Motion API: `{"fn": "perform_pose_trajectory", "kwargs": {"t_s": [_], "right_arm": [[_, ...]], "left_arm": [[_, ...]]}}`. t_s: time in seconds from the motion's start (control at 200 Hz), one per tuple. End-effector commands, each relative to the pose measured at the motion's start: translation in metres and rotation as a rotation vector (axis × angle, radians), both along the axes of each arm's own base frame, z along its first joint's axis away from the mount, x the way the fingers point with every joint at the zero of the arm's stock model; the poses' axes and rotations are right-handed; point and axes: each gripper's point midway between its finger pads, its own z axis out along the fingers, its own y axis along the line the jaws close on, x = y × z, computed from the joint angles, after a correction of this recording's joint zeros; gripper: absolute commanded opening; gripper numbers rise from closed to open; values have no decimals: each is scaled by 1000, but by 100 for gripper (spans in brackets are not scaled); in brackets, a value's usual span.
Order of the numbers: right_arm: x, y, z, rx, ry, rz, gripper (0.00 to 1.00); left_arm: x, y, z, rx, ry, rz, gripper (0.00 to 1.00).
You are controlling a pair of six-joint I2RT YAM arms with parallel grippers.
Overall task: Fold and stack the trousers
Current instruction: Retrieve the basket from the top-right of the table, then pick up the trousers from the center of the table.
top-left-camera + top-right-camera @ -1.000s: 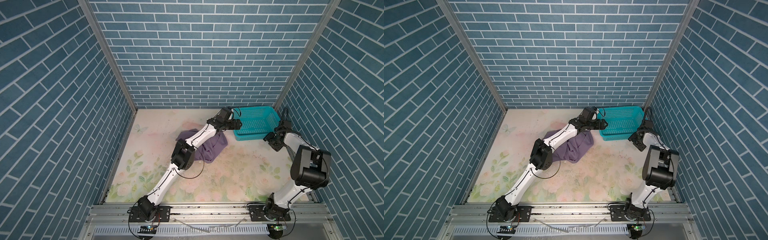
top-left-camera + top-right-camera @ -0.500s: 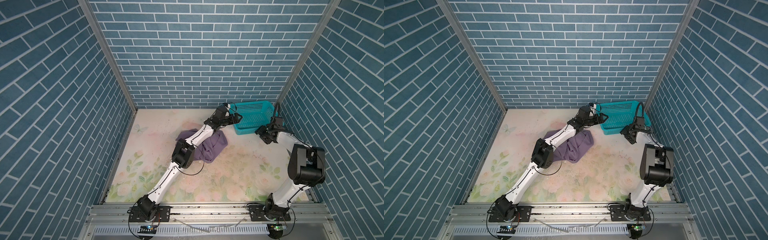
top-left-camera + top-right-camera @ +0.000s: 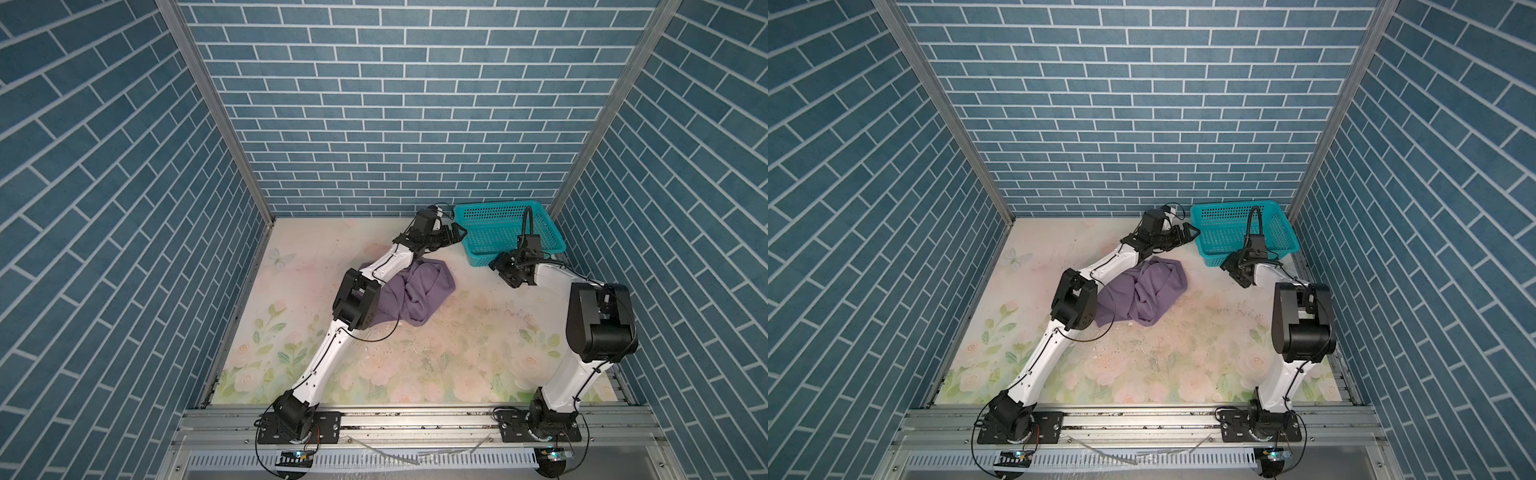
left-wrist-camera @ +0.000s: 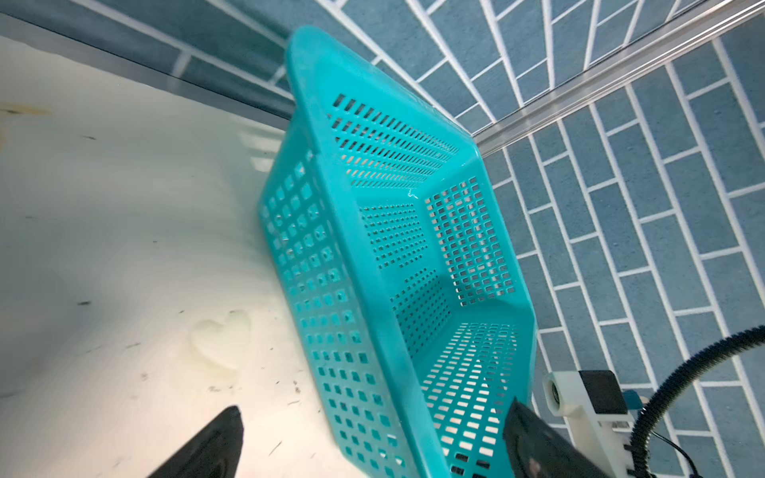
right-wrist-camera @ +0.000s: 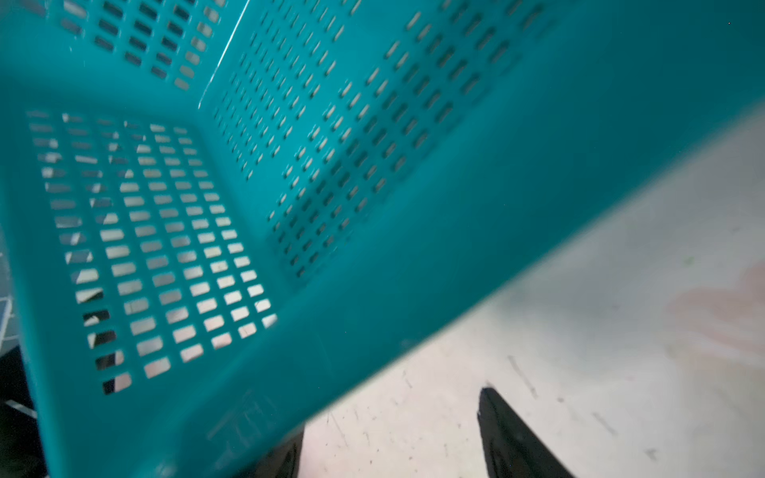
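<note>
Down at the near edge, by the arm bases, the surface (image 3: 415,374) is bare and nothing is stirring. Moving up to the middle, the trousers (image 3: 419,291) sit in a crumpled purple heap, not folded at all. They are partly tucked under my left forearm in both top views, and they have not budged in the last second. Now the far end, where the action is: the teal basket (image 3: 494,204) has been slid back a little, into the far right corner by the walls. My left pincer (image 3: 455,235) has just spread to its widest and let go. In the left wrist view its fingers stand well apart, one outside the basket's side wall and one seemingly inside, with the rim loose between them. My right pincer (image 3: 505,274) hangs just beside the basket's near corner, jaws parted. Bare surface shows between them in the right wrist view, and it grips nothing that I can see. I read that as the basket parked and the middle freed, so all the folding is still ahead. Both pincers are beyond the trousers: the heap lies nearer to me, close behind the left pincer and well apart to the left of the right one.
</note>
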Motion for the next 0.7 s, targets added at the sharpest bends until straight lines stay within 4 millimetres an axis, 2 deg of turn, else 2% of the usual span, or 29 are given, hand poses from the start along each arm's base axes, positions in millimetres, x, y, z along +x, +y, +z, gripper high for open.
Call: {"fn": "perform_pose_trajectory", "kwargs": {"t_s": [0.0, 0.075, 0.105, 0.125, 0.175, 0.225, 0.245, 0.29, 0.385, 0.53, 0.61, 0.635, 0.665, 0.695], "right_arm": [[-23, 29, 6, -59, -6, 72, 67], [-42, 52, 10, -81, -16, 127, 67], [-49, 60, 13, -103, -28, 142, 68], [-54, 66, 16, -115, -35, 156, 70], [-66, 84, 21, -139, -54, 198, 73], [-75, 103, 27, -152, -77, 241, 79], [-79, 112, 29, -154, -86, 262, 80], [-86, 131, 35, -156, -107, 308, 83], [-93, 170, 46, -174, -155, 398, 86], [-85, 223, 33, -183, -128, 497, 86], [-74, 247, 20, -170, -108, 523, 78], [-70, 254, 15, -165, -99, 529, 72], [-65, 261, 11, -152, -89, 538, 59], [-63, 269, 9, -138, -73, 558, 35]], "left_arm": [[-23, 26, 71, 38, -108, -27, 99], [-44, 49, 78, 95, -120, -10, 99], [-53, 60, 88, 105, -133, 1, 99], [-60, 67, 83, 124, -120, 7, 99], [-77, 87, 90, 149, -121, 26, 99], [-93, 111, 89, 198, -107, 57, 99], [-100, 120, 81, 225, -88, 63, 99], [-118, 144, 83, 275, -80, 95, 99], [-154, 196, 71, 399, -39, 166, 99], [-209, 264, 49, 557, 50, 246, 99], [-232, 294, 42, 581, 95, 280, 99], [-238, 302, 41, 582, 107, 293, 99], [-245, 311, 40, 580, 116, 309, 99], [-251, 319, 38, 576, 126, 323, 99]]}}
